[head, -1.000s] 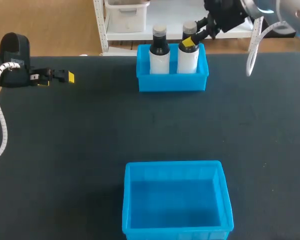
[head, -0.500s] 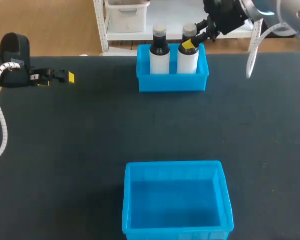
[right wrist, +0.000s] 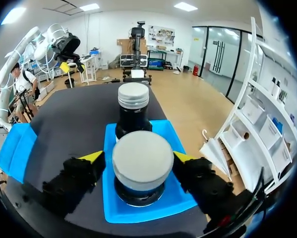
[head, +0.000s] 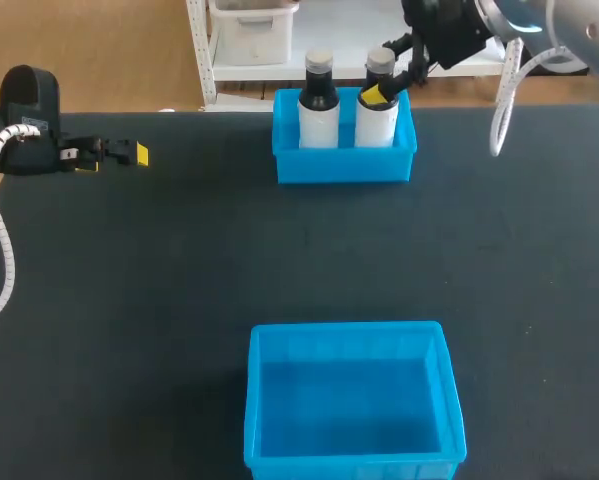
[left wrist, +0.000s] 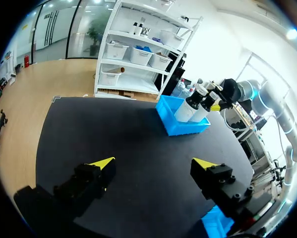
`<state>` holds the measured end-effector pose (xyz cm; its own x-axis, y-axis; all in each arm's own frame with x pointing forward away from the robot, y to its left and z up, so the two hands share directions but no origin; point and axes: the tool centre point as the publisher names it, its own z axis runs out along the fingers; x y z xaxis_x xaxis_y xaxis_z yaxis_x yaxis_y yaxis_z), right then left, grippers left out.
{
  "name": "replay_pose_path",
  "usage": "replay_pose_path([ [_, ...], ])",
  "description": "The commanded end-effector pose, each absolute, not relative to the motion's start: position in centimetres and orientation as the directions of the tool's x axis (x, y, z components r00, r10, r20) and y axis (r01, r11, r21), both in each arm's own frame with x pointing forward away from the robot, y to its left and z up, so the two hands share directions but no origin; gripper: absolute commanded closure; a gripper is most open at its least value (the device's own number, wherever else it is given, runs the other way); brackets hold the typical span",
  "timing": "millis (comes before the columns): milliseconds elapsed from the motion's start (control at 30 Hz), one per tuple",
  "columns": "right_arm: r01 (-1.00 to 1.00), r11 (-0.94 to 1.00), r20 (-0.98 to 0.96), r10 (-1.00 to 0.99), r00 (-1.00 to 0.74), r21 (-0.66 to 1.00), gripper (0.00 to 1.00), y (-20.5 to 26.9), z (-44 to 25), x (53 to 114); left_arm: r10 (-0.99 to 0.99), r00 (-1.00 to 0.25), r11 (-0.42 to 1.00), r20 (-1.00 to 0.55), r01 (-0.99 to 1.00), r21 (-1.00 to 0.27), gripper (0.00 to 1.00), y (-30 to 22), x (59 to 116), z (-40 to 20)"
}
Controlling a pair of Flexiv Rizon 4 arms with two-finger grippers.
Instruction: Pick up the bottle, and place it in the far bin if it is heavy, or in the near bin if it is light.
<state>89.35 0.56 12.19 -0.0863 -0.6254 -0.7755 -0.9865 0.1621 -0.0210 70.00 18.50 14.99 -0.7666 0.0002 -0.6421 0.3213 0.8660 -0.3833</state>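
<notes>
Right claw [right wrist: 137, 156] sits over the upright right-hand bottle [head: 377, 122] in the far bin [head: 344, 165]; whether it grips cannot be told. Left claw [left wrist: 153, 162], wide, is well apart.

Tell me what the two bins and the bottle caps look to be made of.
Far bin and near bin: probably moulded plastic, judging by the even bright blue colour, thin walls and slight gloss.
Bottle caps: pale grey with a dull, smooth top. They could be plastic or brushed metal; the look leaves it open.
</notes>
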Motion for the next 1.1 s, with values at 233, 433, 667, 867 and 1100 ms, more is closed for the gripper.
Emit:
replay_pose_path([
  [233, -0.980, 0.199, -0.773, -0.626, -0.109, -0.023, 0.00, -1.2, 13.3, 89.4, 0.000, -0.767, 0.866, -0.642, 0.321, -0.383, 0.00, 18.5, 70.0, 15.0],
  [433, -0.961, 0.275, -0.781, -0.603, -0.165, -0.009, 0.00, -4.4, 14.5, 89.3, 0.000, -0.767, 0.866, -0.642, 0.321, -0.383, 0.00, 18.5, 70.0, 15.0],
  [667, -0.920, 0.391, -0.790, -0.554, -0.262, 0.031, 0.00, -7.6, 15.8, 88.3, 0.000, -0.767, 0.866, -0.642, 0.321, -0.383, 0.00, 18.5, 70.0, 15.0],
  [867, -0.894, 0.448, -0.802, -0.525, -0.285, 0.024, 0.00, -9.3, 17.1, 87.0, 0.000, -0.767, 0.866, -0.642, 0.321, -0.383, 0.00, 18.5, 70.0, 15.0],
  [1100, -0.824, 0.567, -0.794, -0.507, -0.335, -0.014, 0.00, -10.4, 17.9, 85.9, 0.000, -0.767, 0.866, -0.642, 0.321, -0.383, 0.00, 18.5, 70.0, 15.0],
])
